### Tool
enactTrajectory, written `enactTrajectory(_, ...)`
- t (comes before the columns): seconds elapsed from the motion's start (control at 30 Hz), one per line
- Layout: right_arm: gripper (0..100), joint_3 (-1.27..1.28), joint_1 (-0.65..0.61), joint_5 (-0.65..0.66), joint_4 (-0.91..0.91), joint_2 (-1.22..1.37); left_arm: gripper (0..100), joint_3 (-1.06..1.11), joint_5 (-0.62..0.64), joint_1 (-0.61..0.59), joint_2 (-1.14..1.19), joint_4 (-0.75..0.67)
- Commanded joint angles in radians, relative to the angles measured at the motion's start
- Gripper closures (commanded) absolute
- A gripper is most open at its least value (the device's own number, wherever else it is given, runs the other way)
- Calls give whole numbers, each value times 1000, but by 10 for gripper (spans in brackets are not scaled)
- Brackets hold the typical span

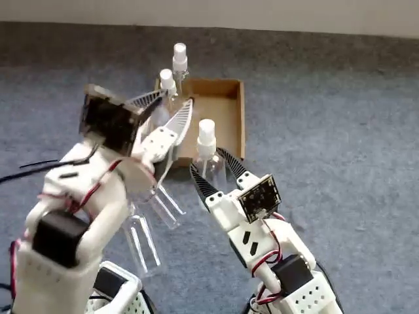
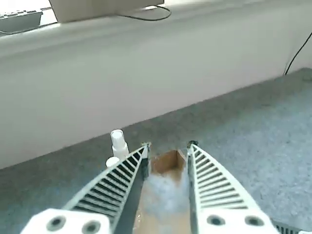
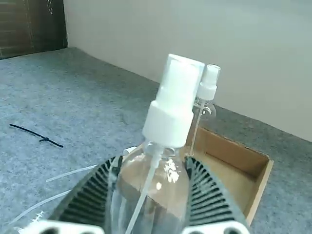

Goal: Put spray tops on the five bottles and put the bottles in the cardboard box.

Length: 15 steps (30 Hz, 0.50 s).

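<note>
**Capped bottle upright in right gripper, box dead ahead**

Far left on the surface (image 1: 347,163): two bare bottles (image 1: 143,243) lying flat, no tops, long axes running roughly toward the arm bases. Above and beyond them, left gripper (image 1: 177,98) spread, with nothing clearly between its fingers, poised over the left wall of the box (image 1: 241,121). Just beside that gripper, at the box's far left corner: two capped bottles (image 1: 167,84) standing upright; inside or outside the wall, cannot tell.

Right of centre: right gripper (image 1: 205,157) pinching the held bottle (image 1: 206,134) by its clear body, long axis upright, spray top up.

Box directly beyond the held bottle, its near wall just behind it and its open side up. Likely next move: left gripper over to the spray top, right gripper keeping the bottle still. Right arm plainly the nearer one, already carrying it. Possible trouble: crowding, with the left gripper hanging over the same box.
</note>
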Motion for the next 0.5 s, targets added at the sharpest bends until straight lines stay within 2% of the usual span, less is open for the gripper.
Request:
enactTrajectory(0.0, 995, -13, 12, -8, -22, -16, 870, -97, -5, 1, 165, -3)
enactTrajectory(0.2, 995, -13, 12, -6, -22, -16, 870, -41, -28, 13, 191, 68)
enactTrajectory(0.3, 995, -13, 12, -5, -22, -16, 870, 25, -74, 21, 145, 84)
enactTrajectory(0.47, 995, -13, 13, -5, -22, -12, 870, 105, -80, 19, 73, 84)
